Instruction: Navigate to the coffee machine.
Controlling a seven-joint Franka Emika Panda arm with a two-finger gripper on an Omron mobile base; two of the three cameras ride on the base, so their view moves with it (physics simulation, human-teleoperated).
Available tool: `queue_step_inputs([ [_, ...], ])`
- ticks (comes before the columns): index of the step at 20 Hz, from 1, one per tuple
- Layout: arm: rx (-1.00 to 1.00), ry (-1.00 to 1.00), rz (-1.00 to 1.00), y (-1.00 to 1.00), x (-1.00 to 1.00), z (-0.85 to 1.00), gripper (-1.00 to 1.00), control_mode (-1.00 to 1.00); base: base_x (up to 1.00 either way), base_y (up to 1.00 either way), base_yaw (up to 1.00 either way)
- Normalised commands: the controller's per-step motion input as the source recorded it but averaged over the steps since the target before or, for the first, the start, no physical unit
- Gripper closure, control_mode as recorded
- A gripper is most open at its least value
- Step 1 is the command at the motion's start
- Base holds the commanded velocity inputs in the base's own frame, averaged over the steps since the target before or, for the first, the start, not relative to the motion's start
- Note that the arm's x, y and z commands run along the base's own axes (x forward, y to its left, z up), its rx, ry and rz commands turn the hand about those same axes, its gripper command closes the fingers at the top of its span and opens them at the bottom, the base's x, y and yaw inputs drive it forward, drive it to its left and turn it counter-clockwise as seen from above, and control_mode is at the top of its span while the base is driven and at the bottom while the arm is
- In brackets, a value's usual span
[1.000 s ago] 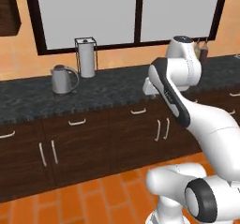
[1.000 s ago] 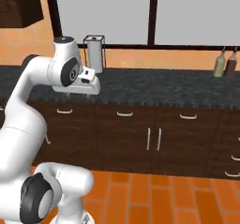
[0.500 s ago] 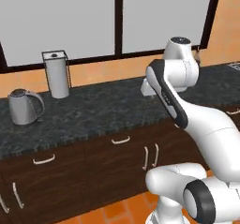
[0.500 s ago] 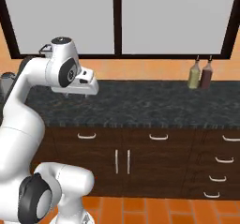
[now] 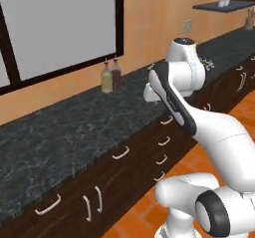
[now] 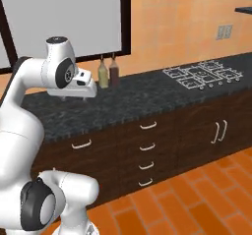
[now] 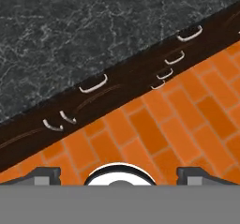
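A dark speckled counter (image 6: 147, 94) runs along the orange wall. Two bottles (image 6: 108, 73) stand side by side on it near the wall; a stovetop (image 6: 203, 74) sits farther right.

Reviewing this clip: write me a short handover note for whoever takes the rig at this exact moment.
Gripper: open, holding nothing, hanging above the counter edge and the brick floor.
Scene: the base faces a dark stone counter with two bottles under the window and a stove top to the right.
Coffee machine: nowhere along this stretch of counter, so I cannot tell where it stands.
Done: nothing confirmed from here.
Left: find the coffee machine, drive the base up to it, and stop facing it.
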Motion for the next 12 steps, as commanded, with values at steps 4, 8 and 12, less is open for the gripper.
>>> queue_step_inputs([
  [4, 0.00, 0.00, 0.00, 0.00, 0.00, 0.00, -1.00, 1.00, 0.84, -0.82, -0.57],
  [8, 0.00, 0.00, 0.00, 0.00, 0.00, 0.00, -1.00, 1.00, 0.94, -0.93, -0.49],
  [12, 0.00, 0.00, 0.00, 0.00, 0.00, 0.00, -1.00, 1.00, 0.99, -0.93, -0.45],
])
